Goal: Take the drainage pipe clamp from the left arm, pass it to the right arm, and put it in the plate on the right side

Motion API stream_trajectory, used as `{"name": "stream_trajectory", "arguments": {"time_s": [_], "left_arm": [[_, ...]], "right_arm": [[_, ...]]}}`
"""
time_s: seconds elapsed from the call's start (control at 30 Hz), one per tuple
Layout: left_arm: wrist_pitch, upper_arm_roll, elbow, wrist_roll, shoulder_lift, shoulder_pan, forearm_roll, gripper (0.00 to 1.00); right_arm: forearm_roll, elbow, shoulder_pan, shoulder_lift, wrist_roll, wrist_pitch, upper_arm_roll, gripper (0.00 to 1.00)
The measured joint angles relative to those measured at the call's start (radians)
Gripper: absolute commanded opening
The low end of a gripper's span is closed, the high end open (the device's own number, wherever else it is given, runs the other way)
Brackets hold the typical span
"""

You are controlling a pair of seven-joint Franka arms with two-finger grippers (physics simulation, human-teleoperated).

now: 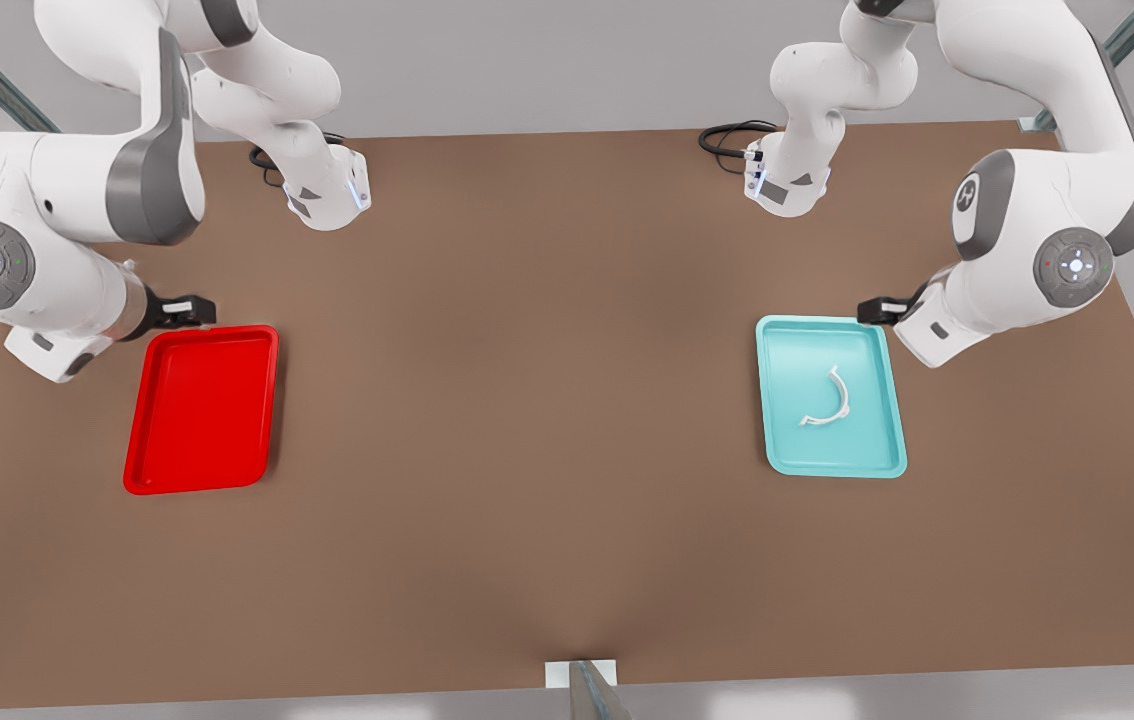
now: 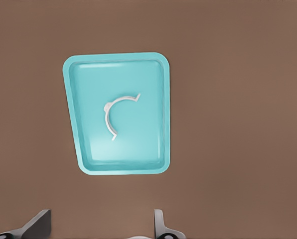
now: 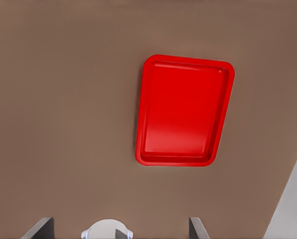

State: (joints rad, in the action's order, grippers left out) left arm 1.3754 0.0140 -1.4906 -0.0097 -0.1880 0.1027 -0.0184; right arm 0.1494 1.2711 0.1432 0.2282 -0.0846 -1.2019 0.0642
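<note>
Inside teal tray point(image 1: 782, 440), clamp point(image 1: 829, 403)

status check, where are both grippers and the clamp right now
Left gripper open, above the teal tray. Right gripper open, above the bright red rectangular plate. Thin white half-ring clamp lies in the teal tray, ungrasped. Brown table between the trays unobstructed.

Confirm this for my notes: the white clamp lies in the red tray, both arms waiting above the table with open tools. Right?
Not quite. The drainage pipe clamp lies in the teal tray, as the front and left wrist views show; the plate is bare. The left tool and right tool are open.
</note>
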Motion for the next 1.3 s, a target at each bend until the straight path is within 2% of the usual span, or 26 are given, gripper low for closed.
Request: {"name": "stream_trajectory", "arguments": {"time_s": [0.1, 0.17, 0.33, 0.47, 0.6, 0.73, 1.23, 1.27, 1.3], "left_arm": [[0.034, -0.025, -0.051, 0.007, -0.024, 0.006, -0.004, 1.0], [0.124, -0.079, -0.196, 0.011, -0.058, -0.014, -0.007, 1.0], [0.497, -0.152, -0.584, 0.017, -0.074, -0.033, -0.004, 1.0], [0.77, -0.158, -0.711, 0.012, -0.102, -0.028, 0.051, 1.0], [0.968, -0.155, -0.754, 0.009, -0.125, -0.025, 0.083, 1.0], [1.065, -0.146, -0.772, 0.008, -0.143, -0.023, 0.093, 1.0], [1.145, -0.144, -0.775, -0.069, -0.213, -0.025, 0.099, 1.0], [1.148, -0.144, -0.774, -0.077, -0.22, -0.026, 0.1, 0.94], [1.152, -0.144, -0.774, -0.085, -0.224, -0.026, 0.1, 0.79]], "right_arm": [[0.002, 0.022, -0.008, -0.014, 0.003, -0.049, -0.001, 1.0], [0.001, 0.012, -0.004, 0.008, 0.003, -0.07, 0.0, 1.0], [0.009, 0.007, 0.016, 0.037, 0.007, -0.117, 0.0, 1.0], [0.008, -0.008, 0.011, 0.042, 0.009, -0.161, 0.005, 1.0], [-0.03, -0.012, -0.035, 0.033, 0.01, -0.198, 0.012, 1.0], [-0.059, -0.026, -0.071, 0.028, 0.009, -0.216, 0.011, 1.0], [-0.078, -0.023, -0.07, 0.031, 0.006, -0.226, 0.011, 1.0], [-0.078, -0.023, -0.07, 0.033, 0.006, -0.225, 0.011, 1.0], [-0.078, -0.022, -0.07, 0.035, 0.006, -0.226, 0.011, 1.0]]}}
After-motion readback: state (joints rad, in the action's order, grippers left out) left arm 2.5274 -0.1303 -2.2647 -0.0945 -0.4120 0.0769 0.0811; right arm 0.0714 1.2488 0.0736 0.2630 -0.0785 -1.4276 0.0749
